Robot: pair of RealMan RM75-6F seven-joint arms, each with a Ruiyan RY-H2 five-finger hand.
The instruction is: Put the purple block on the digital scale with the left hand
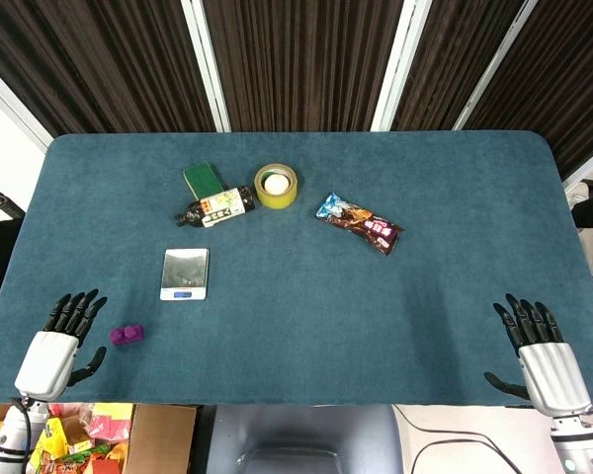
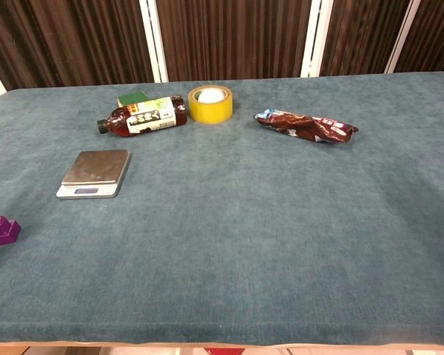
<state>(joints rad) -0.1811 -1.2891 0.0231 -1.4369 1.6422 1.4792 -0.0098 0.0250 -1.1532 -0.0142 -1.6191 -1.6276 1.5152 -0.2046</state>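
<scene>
A small purple block (image 1: 127, 335) lies on the blue-green table near the front left; the chest view shows the purple block (image 2: 0, 230) at its left edge. The digital scale (image 1: 185, 273), a silver plate with nothing on it, sits just beyond and to the right of the block, and the chest view shows the digital scale (image 2: 95, 173) too. My left hand (image 1: 61, 336) hovers over the table's front left, fingers spread, a short gap left of the block, holding nothing. My right hand (image 1: 539, 345) hovers open at the front right. Neither hand shows in the chest view.
Toward the back lie a dark bottle (image 1: 215, 206) on its side, a green sponge (image 1: 203, 180), a yellow tape roll (image 1: 276, 185) and a snack packet (image 1: 359, 222). A box of bright items (image 1: 89, 434) sits below the table's front left edge.
</scene>
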